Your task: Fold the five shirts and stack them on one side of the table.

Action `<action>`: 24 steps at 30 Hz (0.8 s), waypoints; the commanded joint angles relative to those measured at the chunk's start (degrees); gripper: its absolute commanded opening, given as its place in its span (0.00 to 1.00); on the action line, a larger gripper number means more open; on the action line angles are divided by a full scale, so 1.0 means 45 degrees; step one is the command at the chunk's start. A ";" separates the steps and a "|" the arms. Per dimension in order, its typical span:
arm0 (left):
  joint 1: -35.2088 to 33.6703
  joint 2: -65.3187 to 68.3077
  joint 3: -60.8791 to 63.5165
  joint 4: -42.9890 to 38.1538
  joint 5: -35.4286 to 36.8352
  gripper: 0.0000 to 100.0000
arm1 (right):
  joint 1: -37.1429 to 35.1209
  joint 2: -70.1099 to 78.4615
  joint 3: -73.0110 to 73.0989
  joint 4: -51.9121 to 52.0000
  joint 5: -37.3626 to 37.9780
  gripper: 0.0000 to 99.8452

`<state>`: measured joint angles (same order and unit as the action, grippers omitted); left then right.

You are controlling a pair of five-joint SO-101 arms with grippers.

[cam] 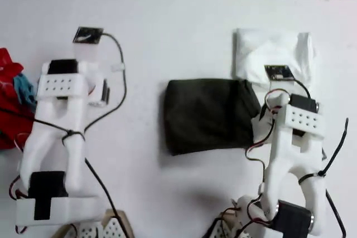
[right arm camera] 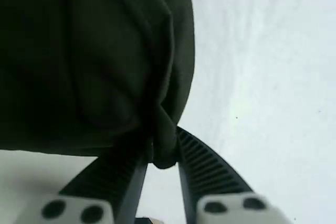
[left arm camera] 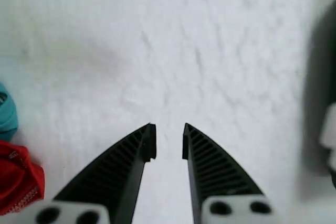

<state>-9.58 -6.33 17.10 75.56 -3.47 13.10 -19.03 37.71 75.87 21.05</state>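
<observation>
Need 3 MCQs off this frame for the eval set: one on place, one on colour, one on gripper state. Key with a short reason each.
1. Where does the folded white shirt lie?
A. beside the left arm
B. on the right arm's side, past the dark shirt
C. on top of the dark shirt's middle

2. What lies bunched at the table edge by the left arm?
A. a red cloth and a teal cloth
B. a yellow cloth and a white one
C. two black cloths

3. What state is the right gripper in?
A. open over bare table
B. shut on the dark shirt's edge
C. shut on the white shirt

Key:
1 B, the high view shows it at the dark shirt's far right corner.
2 A, both colours show in the high and left wrist views.
3 B, the right wrist view shows dark fabric pinched between its fingers.
</observation>
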 commanded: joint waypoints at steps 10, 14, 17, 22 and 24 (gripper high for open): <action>0.3067 0.1954 -0.1241 -0.2266 0.0762 0.11 | -0.0576 -0.4308 0.0039 -0.1592 -0.2032 0.18; 0.4513 0.3380 -0.2706 -0.2520 0.1621 0.11 | -0.2745 -0.3272 -0.0020 -0.2979 -0.2579 0.09; 0.5353 0.4415 -0.4054 -0.2559 0.2032 0.11 | -0.3722 -0.1729 -0.0215 -0.3800 -0.2598 0.02; 0.5900 0.6330 -0.6164 -0.2520 0.2403 0.11 | -0.3643 0.0361 -0.1426 -0.4034 -0.2637 0.02; 0.5958 0.7033 -0.6867 -0.2520 0.2442 0.11 | -0.3448 0.0947 -0.1895 -0.4034 -0.2637 0.02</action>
<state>16.18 23.30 -8.13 64.92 6.73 -3.16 -17.71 33.58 58.64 9.80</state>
